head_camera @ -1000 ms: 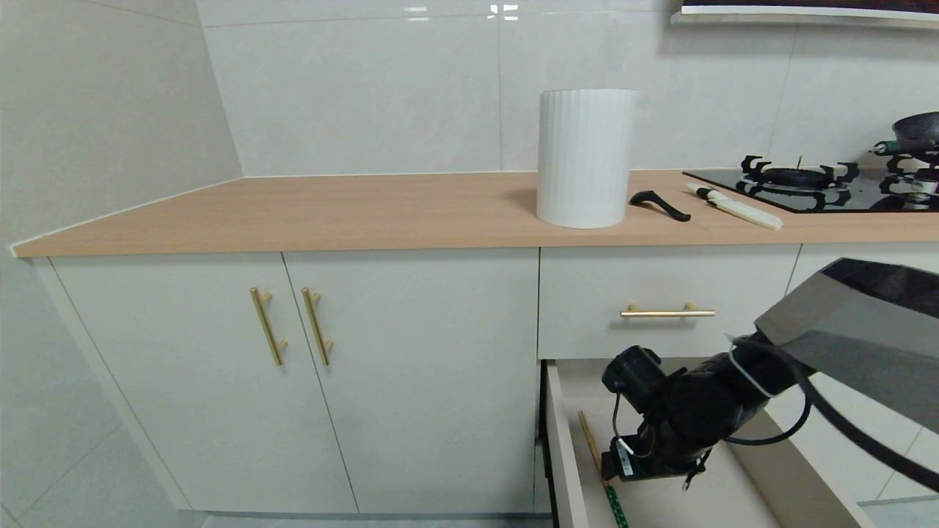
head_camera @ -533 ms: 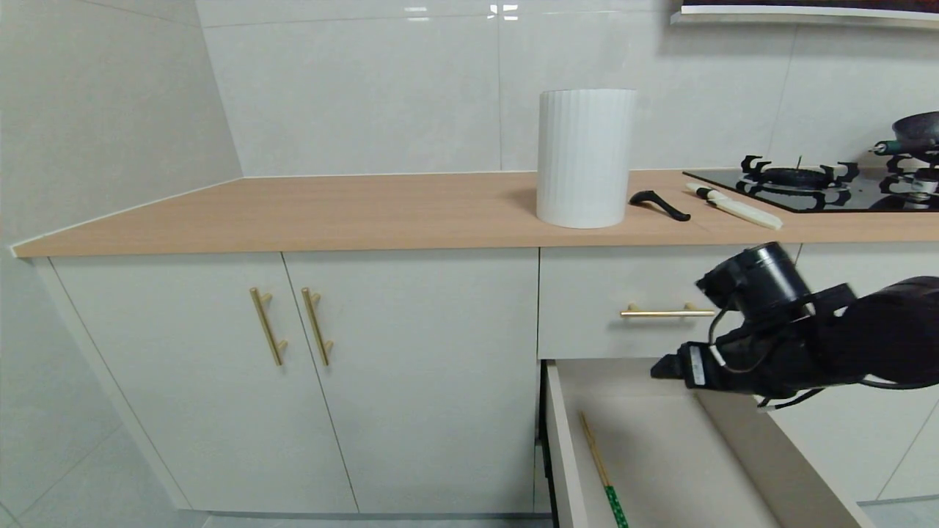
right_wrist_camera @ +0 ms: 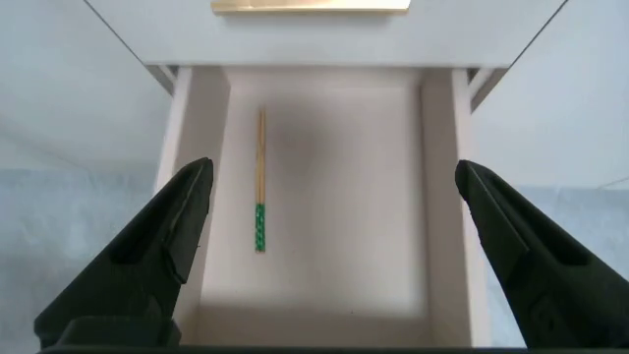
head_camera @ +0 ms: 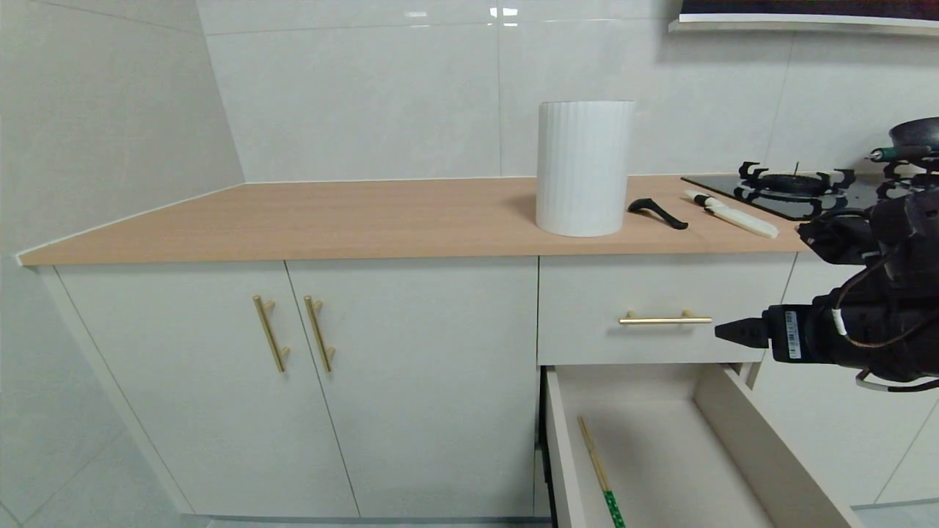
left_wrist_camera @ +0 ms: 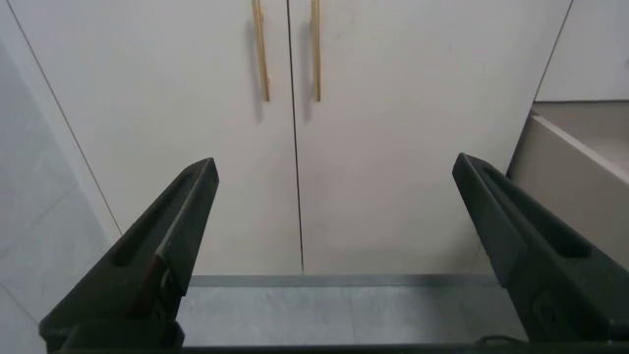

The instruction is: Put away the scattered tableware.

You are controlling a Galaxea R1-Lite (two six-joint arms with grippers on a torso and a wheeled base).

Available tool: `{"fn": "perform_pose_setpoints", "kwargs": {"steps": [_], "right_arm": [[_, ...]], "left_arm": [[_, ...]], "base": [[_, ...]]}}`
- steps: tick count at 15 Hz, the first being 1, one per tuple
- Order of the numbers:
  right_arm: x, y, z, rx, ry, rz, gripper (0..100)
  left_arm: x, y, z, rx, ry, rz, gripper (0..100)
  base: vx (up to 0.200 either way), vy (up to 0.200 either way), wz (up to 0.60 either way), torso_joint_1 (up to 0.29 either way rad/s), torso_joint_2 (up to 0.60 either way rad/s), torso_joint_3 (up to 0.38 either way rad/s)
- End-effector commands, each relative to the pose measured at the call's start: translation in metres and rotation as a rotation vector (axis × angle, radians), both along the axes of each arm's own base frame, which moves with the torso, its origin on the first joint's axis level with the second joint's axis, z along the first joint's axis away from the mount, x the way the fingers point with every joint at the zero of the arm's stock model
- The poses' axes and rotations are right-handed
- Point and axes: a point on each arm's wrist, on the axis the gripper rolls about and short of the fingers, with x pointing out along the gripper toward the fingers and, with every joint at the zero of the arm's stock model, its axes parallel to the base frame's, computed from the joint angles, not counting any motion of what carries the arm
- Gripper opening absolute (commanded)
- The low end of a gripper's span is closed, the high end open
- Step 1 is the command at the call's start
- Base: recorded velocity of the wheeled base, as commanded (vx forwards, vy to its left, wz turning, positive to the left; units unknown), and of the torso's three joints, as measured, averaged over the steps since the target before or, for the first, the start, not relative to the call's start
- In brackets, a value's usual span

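Chopsticks [right_wrist_camera: 259,182] are seen in the drawer [right_wrist_camera: 439,177] below the spread, empty right gripper [right_wrist_camera: 329,211]; the knife [head_camera: 733,213] above it is judged due next.

Chopsticks [head_camera: 600,473] in open drawer [head_camera: 748,440]: green end cut by head view's bottom edge; one stick or a pair, too small to tell; drawer's front likewise cut off; pan [head_camera: 913,133] cropped at right edge; hob's [head_camera: 777,202] near corner hidden behind right arm.

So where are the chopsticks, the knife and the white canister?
chopsticks [right_wrist_camera: 260,180], right wrist view, wooden shaft
knife [head_camera: 732,214], head view, middle of its length
white canister [head_camera: 585,169], head view, ribbed side
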Motion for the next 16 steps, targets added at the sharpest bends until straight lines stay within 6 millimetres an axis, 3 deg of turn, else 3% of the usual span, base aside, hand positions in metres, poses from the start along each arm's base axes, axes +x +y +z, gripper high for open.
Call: {"fn": "perform_pose_setpoints", "kwargs": {"steps": [1, 13, 16], "right_arm": [[-0.004, -0.001, 0.002, 0.003, -0.010, -0.001, 100], [-0.003, -0.001, -0.003, -0.018, 0.010, 0.019, 100], [0.018, -0.001, -0.008, -0.041, -0.027, 0.037, 100]], "left_arm": [[0.000, 0.000, 0.000, -0.001, 0.002, 0.000, 100], [0.000, 0.000, 0.000, -0.001, 0.001, 0.000, 100], [0.000, 0.000, 0.000, -0.001, 0.002, 0.002, 100]], "base": [[0.000, 0.000, 0.00, 0.032, -0.15, -0.266], [0.000, 0.000, 0.00, 0.176, -0.47, -0.284], [0.000, 0.000, 0.00, 0.066, -0.14, -0.085]]}}
